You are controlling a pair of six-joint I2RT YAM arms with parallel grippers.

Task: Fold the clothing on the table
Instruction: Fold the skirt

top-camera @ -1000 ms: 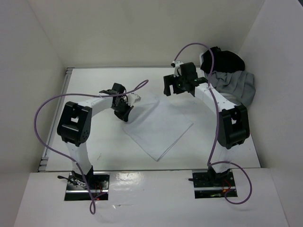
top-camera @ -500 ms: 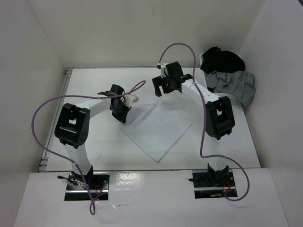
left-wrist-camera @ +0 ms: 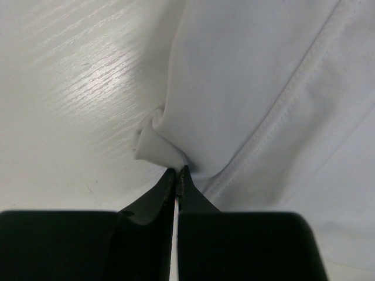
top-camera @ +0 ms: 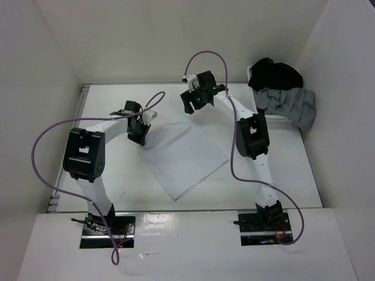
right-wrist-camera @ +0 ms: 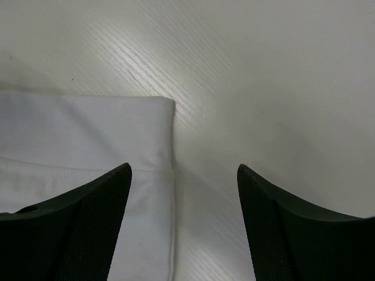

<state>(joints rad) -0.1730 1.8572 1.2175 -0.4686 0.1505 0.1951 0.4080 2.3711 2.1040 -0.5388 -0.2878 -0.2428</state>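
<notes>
The white clothing (top-camera: 183, 153) lies flat as a tilted rectangle in the middle of the table (top-camera: 117, 172). My left gripper (top-camera: 139, 132) is at its left corner, shut on a bunched pinch of the clothing (left-wrist-camera: 170, 132), with the fingertips (left-wrist-camera: 177, 171) closed tight. My right gripper (top-camera: 191, 109) hangs open over the far corner. In the right wrist view its gripper (right-wrist-camera: 184, 167) straddles the hemmed corner of the clothing (right-wrist-camera: 88, 134): one finger is above the fabric, the other above bare table (right-wrist-camera: 281, 88). Nothing is between its fingers.
A grey garment (top-camera: 292, 105) and a black garment (top-camera: 274, 73) are heaped in the back right corner. White walls close in the table on the left, back and right. A metal edge rail (top-camera: 81, 111) runs along the left side.
My left gripper has pulled its corner leftward, and the clothing has shifted left with it. My right arm has swung left from beside the heap to the clothing's far corner, its jaws narrowing slightly.
</notes>
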